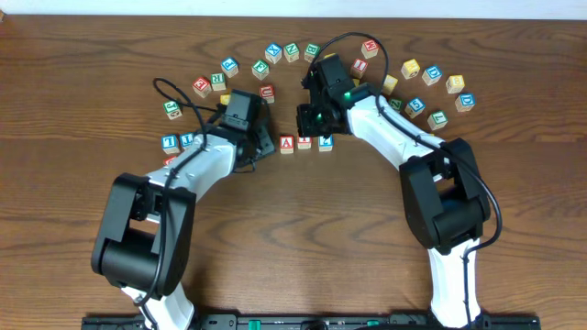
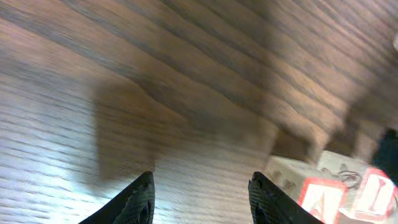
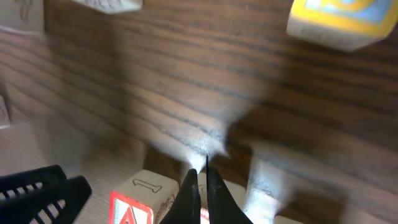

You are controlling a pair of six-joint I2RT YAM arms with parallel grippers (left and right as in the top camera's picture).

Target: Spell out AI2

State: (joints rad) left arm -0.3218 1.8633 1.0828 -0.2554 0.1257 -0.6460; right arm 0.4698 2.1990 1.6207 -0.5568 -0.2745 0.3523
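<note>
A robotics lab bench is suggested. A wood-grain desk is occupied by two black-and-white machines, the left arm and the right arm, both mounted at the near edge, where a black rail is fixed. Exposed cables are looped over the arms, and a green indicator light is lit. Lettered blocks are spread in an arc toward the far edge.
</note>
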